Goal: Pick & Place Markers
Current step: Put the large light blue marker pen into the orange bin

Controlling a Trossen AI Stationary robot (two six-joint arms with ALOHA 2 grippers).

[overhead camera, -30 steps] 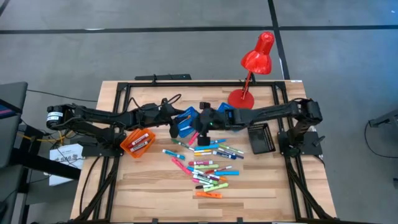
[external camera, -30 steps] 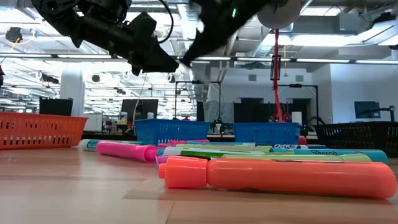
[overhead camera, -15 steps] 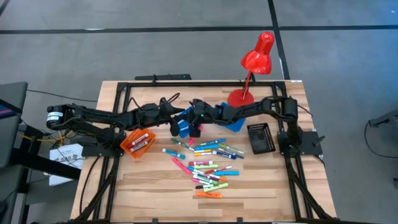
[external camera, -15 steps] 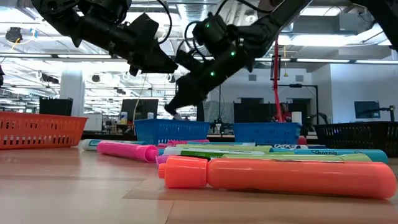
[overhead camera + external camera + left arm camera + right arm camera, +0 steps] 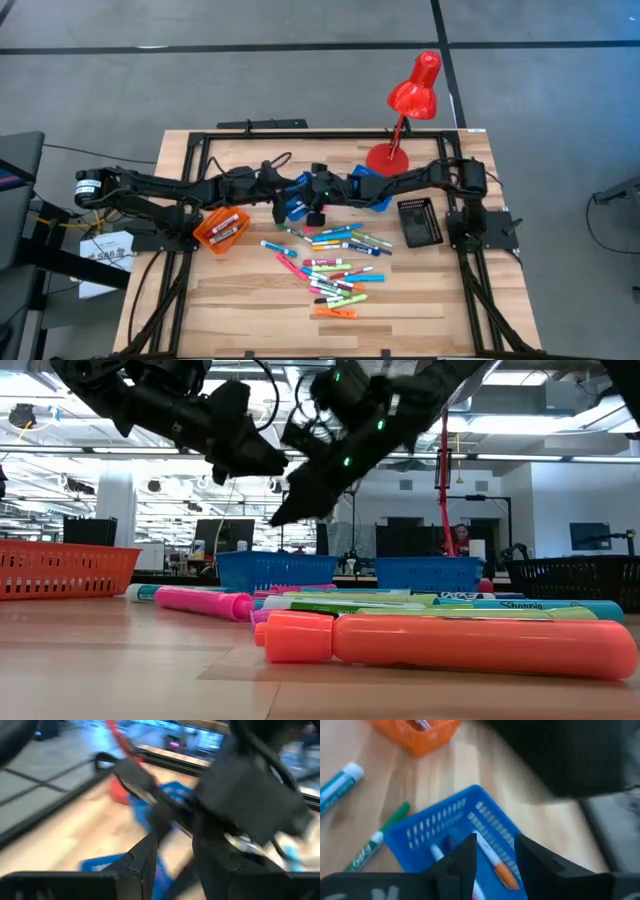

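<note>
Since the earlier frame, the right gripper [image 5: 312,212] has been shifted over the blue tray [image 5: 455,832]; its fingers [image 5: 460,857] are parted, markers [image 5: 495,862] lying below. The left gripper is partly open.

red lamp [image 5: 412,95] | orange tray [image 5: 221,228] | blk tray [image 5: 420,221] | blue trays [image 5: 296,196]

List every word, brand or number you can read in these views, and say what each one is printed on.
"Sharpie": on the light blue marker pen lying behind the orange one in the low view.
Print on the white-barrelled green marker beside it: too small to read.
Lettering on the green-and-white marker in the right wrist view: too blurred to read.
White labels on the markers in the orange plastic tray: too small to read.
</note>
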